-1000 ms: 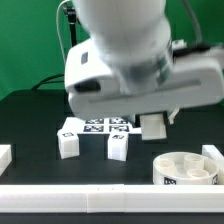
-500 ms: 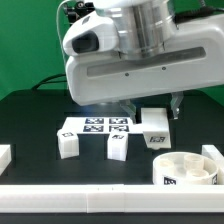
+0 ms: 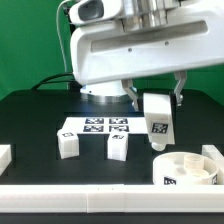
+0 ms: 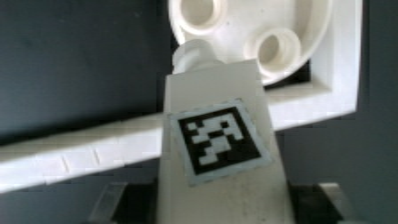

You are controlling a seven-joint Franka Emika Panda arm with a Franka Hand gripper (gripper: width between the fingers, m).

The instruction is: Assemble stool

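Fig. Stool assembly, early stage; one arm, seen from the room and from the wrist cam.

(a) Fingers [image 3: 178,95]: about half open and clamped on the upper end of the held leg [image 3: 158,122]. The leg hangs clear of the desk [image 3: 30,120], slightly tilted, tag facing outward. Wrist view shows the same leg between the two dark pads, its free end pointing toward the seat.

(b) Seat [image 3: 190,180]: thick round disc lying flat at the exterior view's right, near the front rail [image 3: 100,195], sockets facing up. The held leg is above it and a little toward the exterior view's left, not touching. The sockets that show, incl. two in the wrist view, look empty; any others can't be made out.

(c) Two loose legs: one [image 3: 68,145] at the exterior view's left, the other [image 3: 119,146] just beside the front edge of the marker board [image 3: 95,126]. Both lie on the desk, apart from the seat.

(d) Plain white blocks [image 3: 213,153] at the desk's edges, no tags; not part of the stool.

Progress (est.): no leg fitted yet. Done so far: first leg picked up and brought near the seat. Left: line it up w/ a socket and seat it, then the same for the other two legs. Approx. the first third of the job, judged by parts still loose.
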